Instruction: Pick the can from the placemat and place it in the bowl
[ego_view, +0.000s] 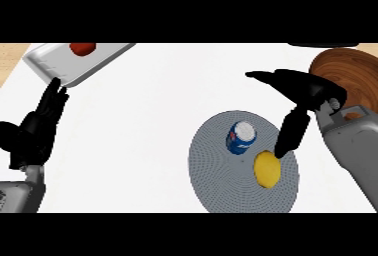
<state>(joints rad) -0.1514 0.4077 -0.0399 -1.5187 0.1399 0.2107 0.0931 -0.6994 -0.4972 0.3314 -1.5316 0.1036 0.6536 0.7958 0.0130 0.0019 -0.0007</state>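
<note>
Can on placemat, right hand open above, nothing held.
Right hand (299, 102) spread, fingers (288, 135) straight, tip beside lemon (267, 169). Can (241, 137) standing upright on placemat (221, 185), top facing up. Bowl (347, 70) at 2 o'clock. Left hand (37, 127) resting open at 9.

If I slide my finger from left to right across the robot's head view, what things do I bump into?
Left black robot hand → white rectangular tray holding a red item → blue soda can on the round grey placemat → yellow lemon → right black robot hand → brown wooden bowl.
</note>
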